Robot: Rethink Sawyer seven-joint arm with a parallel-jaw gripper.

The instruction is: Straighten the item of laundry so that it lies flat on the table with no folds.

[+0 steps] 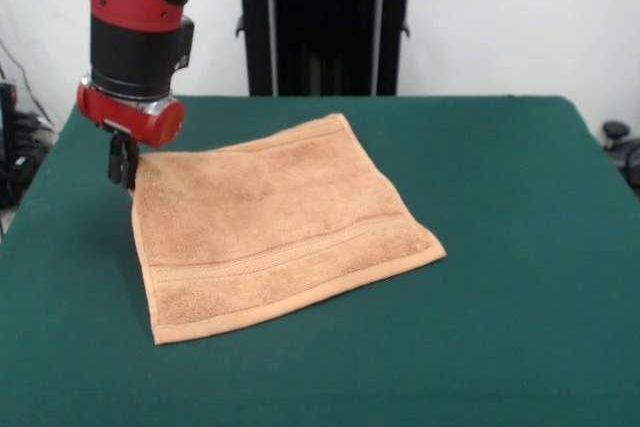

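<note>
**Towel spread on the green table, gripper pinching its far-left corner**

The table (pixel 520 247) filled most of the front view, its dark green felt-like top running from edge to edge and far larger than anything on it. No container of any kind stood on it; the only thing it bore was the towel.

Behind the table rose a black pedestal (pixel 325 22) against a pale wall.

The red and black arm (pixel 135 7) came down at the upper left of the picture, ending in a red wrist ring just above the cloth.

The towel (pixel 270 222), light brown terry cloth and roughly square, lay left of the table's centre, turned at a slant to the table's edges. Most of it rested flat on the felt. A woven band stripe (pixel 290 252) ran across it close to the hemmed edge nearest the camera. Its far-left corner was raised a little off the table, and the left edge ran down from that corner to the felt.

The gripper (pixel 123 162), small and black beneath the wrist, was closed on that raised corner, its fingers clamped on the cloth's edge.
</note>
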